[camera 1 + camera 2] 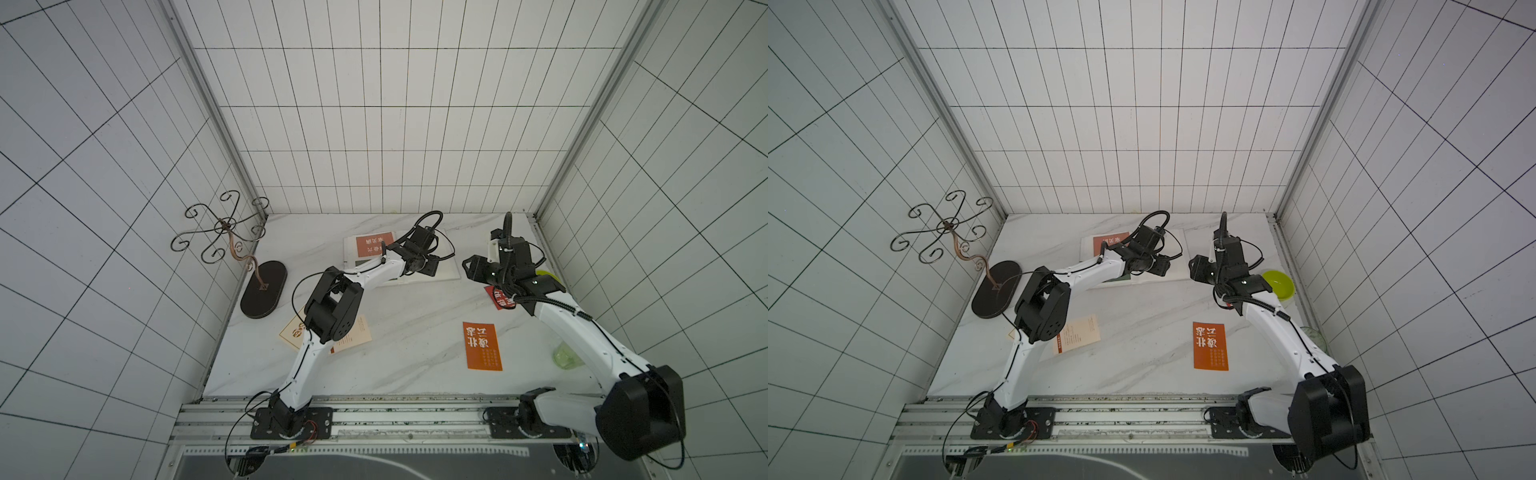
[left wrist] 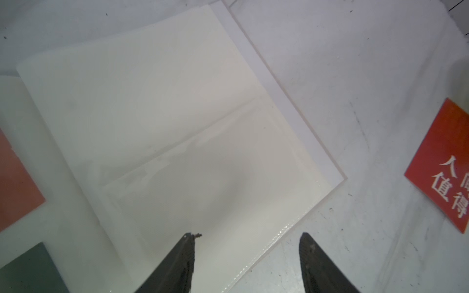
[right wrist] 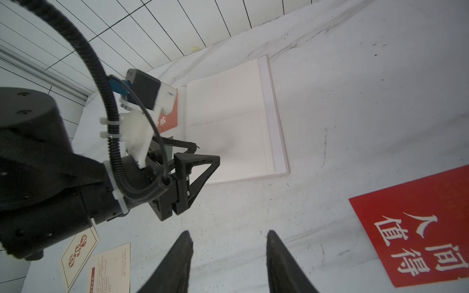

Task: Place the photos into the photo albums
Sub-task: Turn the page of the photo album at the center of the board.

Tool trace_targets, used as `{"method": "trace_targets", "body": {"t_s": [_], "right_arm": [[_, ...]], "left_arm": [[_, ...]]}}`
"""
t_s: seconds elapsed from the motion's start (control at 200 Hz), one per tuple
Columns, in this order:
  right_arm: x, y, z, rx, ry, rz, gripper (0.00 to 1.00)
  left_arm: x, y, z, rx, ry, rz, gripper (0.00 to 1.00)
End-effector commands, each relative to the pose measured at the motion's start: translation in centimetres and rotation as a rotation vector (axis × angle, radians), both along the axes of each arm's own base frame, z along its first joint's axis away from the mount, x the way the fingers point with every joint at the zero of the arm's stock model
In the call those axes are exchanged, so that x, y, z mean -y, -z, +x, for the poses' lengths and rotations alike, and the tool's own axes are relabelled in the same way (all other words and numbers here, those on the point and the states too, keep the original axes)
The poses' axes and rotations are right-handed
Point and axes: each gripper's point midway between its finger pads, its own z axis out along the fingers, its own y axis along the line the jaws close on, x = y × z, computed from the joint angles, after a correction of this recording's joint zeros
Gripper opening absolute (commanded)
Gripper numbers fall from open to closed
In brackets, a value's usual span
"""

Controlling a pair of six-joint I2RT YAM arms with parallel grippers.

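**Marble table** point(image 1: 415, 374): all task items are carried on it.

**Photo album** point(image 3: 228, 114): found open at the far middle of the table. The page on the right arm's side is blank cream and is divided by a seam into 2 pockets, both judged empty. Which edge the pockets open at cannot be made out. On the opposite page 1 orange card point(image 1: 374, 244) and 1 dark green card point(image 2: 28, 271) are seen in place.

**Left gripper** point(image 2: 247, 236): jaws apart, nothing held, poised over the near corner of the blank page. It is not in contact with the page.

**Right gripper** point(image 3: 228, 232): jaws apart, nothing held, above bare table between the album and the red card point(image 3: 418, 228).

**Loose cards**: 4 are counted.
- The red card is nearest the right gripper.
- A 2nd orange card point(image 1: 482, 345) lies toward the front.
- An emblem-printed cream card point(image 3: 80, 251) and a text-printed cream card point(image 3: 110, 269) lie close together by the left arm.

**Assessment**: pickup of the red card is judged the step in hand.
- The card lies flat and thin, so 1 edge should be raised before the jaws are closed.
- The pocket mouth should be held down by the left gripper.
- The card should be fed in squarely
- Clearance between the 2 wrists should be watched
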Motion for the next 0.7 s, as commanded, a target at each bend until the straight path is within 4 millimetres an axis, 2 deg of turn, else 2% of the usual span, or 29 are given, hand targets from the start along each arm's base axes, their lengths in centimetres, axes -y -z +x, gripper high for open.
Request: {"method": "trace_targets", "body": {"t_s": [0.0, 0.17, 0.32, 0.475, 0.695], "right_arm": [[0.7, 2.9, -1.4, -0.070, 0.013, -0.048, 0.48], [0.5, 2.7, -1.6, -0.082, 0.004, -0.049, 0.48], [0.7, 2.8, -1.8, -0.069, 0.006, -0.051, 0.48], [0.3, 2.8, -1.2, -0.061, -0.017, -0.059, 0.48], [-0.1, 3.7, -0.8, -0.087, -0.025, -0.052, 0.48]], "left_arm": [[-0.2, 2.4, 0.0, -0.003, 0.018, 0.088, 0.64], [-0.5, 3.4, -0.1, 0.042, 0.043, 0.204, 0.64], [-0.9, 3.7, -0.5, 0.031, 0.049, 0.228, 0.62], [-0.7, 4.2, -0.9, 0.010, 0.053, 0.221, 0.60], [0.7, 3.2, -1.2, -0.012, 0.053, 0.146, 0.63]]}}
